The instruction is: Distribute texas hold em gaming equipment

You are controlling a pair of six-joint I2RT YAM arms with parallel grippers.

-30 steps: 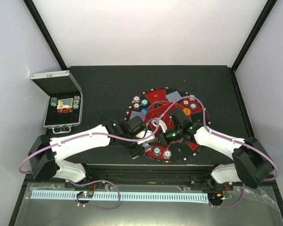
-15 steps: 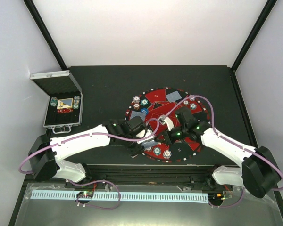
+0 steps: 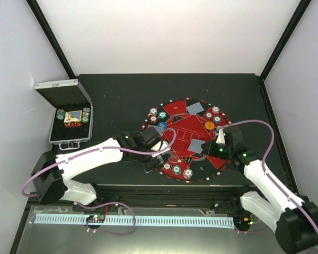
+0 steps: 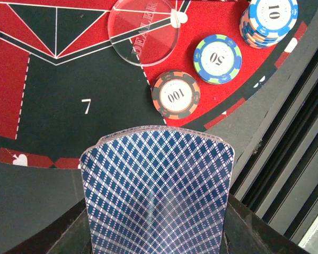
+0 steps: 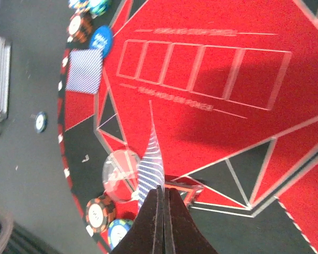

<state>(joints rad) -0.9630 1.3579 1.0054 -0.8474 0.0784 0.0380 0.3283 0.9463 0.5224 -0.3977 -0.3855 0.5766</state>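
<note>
My left gripper (image 4: 156,233) is shut on a deck of blue-backed playing cards (image 4: 156,180), held over the near edge of the mat by seat 7; it also shows in the top view (image 3: 160,153). Ahead of it lie a 100 chip (image 4: 175,94), a 50 chip (image 4: 218,51), a stack of 10 chips (image 4: 268,18) and a clear dealer disc (image 4: 143,29). My right gripper (image 5: 163,191) is shut on one playing card (image 5: 151,159), seen edge-on above the mat; in the top view it (image 3: 208,150) sits over the mat's right side.
The round red-and-black mat (image 3: 180,124) holds chip stacks (image 3: 216,111), an orange button (image 3: 209,125), a blue button (image 5: 101,38) and dealt cards (image 5: 85,71). The open silver case (image 3: 70,121) stands at the left. One chip (image 5: 40,121) lies off the mat.
My right arm has pulled back to the right from beside the left gripper, with a single card in its jaws. The left gripper has stayed almost still with the deck.
</note>
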